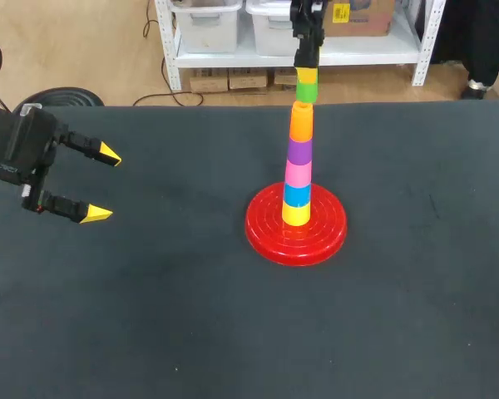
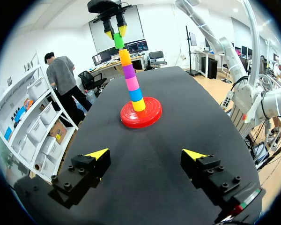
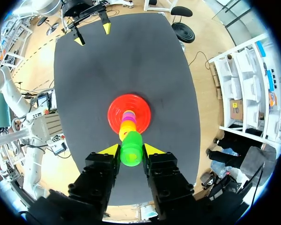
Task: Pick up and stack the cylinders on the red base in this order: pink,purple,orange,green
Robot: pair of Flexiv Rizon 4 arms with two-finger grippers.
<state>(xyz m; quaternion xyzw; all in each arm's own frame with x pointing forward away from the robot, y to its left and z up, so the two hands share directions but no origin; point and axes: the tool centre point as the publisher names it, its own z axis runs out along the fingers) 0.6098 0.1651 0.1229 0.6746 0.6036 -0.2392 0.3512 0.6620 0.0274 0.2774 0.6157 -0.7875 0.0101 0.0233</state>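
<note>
The red base (image 1: 266,226) carries a tower of yellow, blue, pink (image 1: 298,173), purple (image 1: 298,150) and orange (image 1: 302,120) cylinders. The green cylinder (image 1: 306,90) is at the tower's top, just above the orange one and a little off-centre. My right gripper (image 1: 306,76) comes down from above and is shut on it. In the right wrist view the green cylinder (image 3: 131,154) fills the gap between the right gripper's (image 3: 131,150) yellow tips, with the base (image 3: 114,112) below. My left gripper (image 1: 108,184) hangs open and empty at the table's left, far from the tower (image 2: 131,79).
The dark table (image 1: 150,316) has nothing else on it. In the left wrist view the left gripper (image 2: 147,153) points along the table toward the base (image 2: 140,117).
</note>
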